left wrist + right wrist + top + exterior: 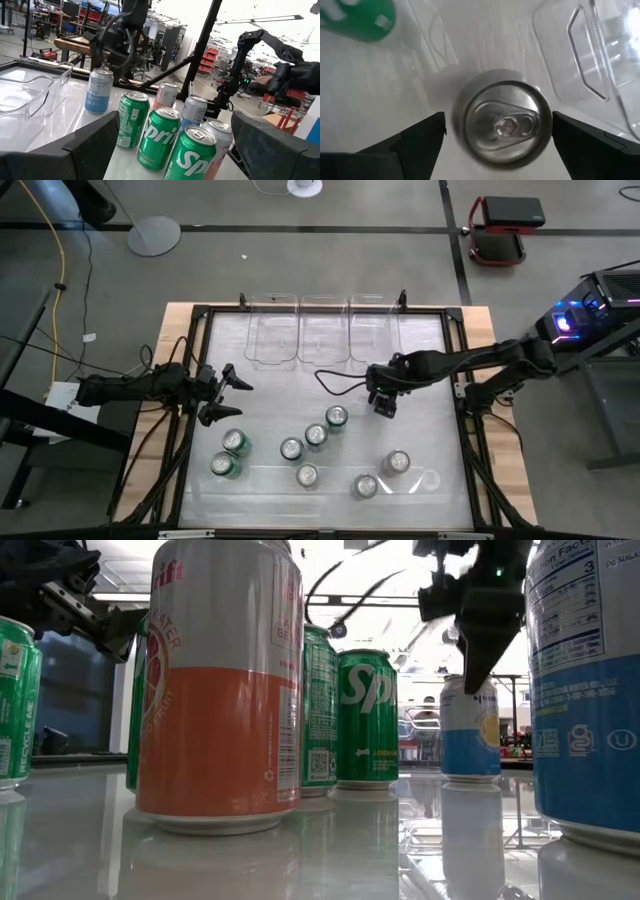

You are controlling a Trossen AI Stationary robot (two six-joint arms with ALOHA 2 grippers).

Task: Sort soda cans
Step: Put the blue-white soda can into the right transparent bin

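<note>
Silver-topped soda cans (315, 436) stand scattered across the lower half of the counter (180, 330), below three clear bins (323, 330) at upper centre. The right hand (384, 406), fingers spread, hangs directly over one can (502, 122). The left hand (222, 395), also spread, holds nothing at centre left.

My rig: two matte-black jointed arms, left arm (130, 387) and right arm (470, 362), black looping cables, wedge-shaped dark fingers (95, 142).
</note>
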